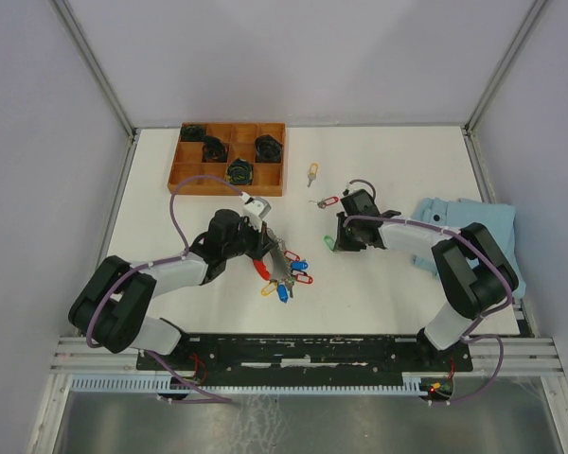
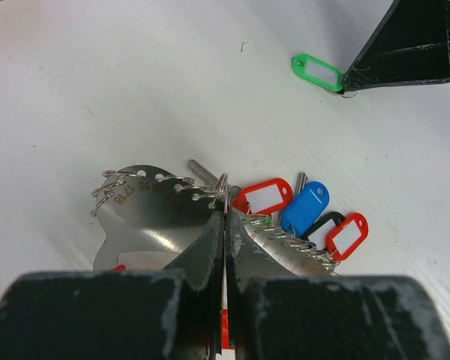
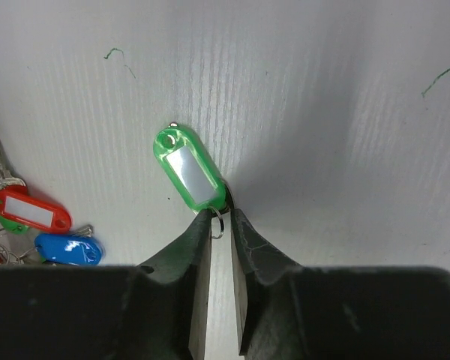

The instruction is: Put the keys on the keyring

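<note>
White counter (image 1: 398,151) lies between pale walls, with open room in the upper middle. At frame centre the left jaws are clamped on the keyring (image 2: 146,206). Right of it, the right jaws stand narrowly apart astride the green-tagged key (image 3: 189,169) ring, well apart from the wooden tray (image 1: 229,180).

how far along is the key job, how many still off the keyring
Done: several tagged keys already hang on the keyring, clamped in the left jaws. In hand: the right jaws are narrowed around the small ring of the green-tagged key; grip uncertain. Left: that key, plus the red-tagged key and yellow-tagged key lying loose.
</note>
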`<state>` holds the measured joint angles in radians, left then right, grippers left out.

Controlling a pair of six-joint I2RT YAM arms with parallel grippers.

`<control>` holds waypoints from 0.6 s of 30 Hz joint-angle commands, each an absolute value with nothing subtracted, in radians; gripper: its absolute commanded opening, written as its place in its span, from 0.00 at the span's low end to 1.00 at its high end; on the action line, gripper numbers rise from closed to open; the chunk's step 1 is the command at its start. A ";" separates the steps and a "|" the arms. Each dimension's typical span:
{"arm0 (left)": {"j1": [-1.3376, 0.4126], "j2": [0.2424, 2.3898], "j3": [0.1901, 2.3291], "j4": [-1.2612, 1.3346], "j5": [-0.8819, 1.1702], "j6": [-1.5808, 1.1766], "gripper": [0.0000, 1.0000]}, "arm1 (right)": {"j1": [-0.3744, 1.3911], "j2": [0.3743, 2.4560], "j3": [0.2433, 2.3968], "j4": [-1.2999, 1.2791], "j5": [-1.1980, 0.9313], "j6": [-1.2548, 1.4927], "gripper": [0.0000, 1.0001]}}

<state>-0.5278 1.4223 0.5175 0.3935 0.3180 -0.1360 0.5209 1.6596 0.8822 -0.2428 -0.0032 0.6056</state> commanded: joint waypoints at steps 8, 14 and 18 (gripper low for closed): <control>-0.524 1.430 0.560 0.428 0.339 -0.112 0.03 | 0.511 1.638 0.913 -0.216 -0.073 0.600 0.05; -0.525 1.438 0.563 0.430 0.366 -0.105 0.03 | 0.511 1.573 0.907 -0.251 -0.095 0.514 0.01; -0.527 1.433 0.566 0.432 0.411 -0.099 0.03 | 0.516 1.480 0.891 -0.270 -0.113 0.399 0.01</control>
<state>-0.5278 1.4338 0.5194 0.3908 0.3489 -0.1341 0.5148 1.5913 0.8822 -0.2684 -0.0910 0.5140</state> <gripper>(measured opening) 0.032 0.012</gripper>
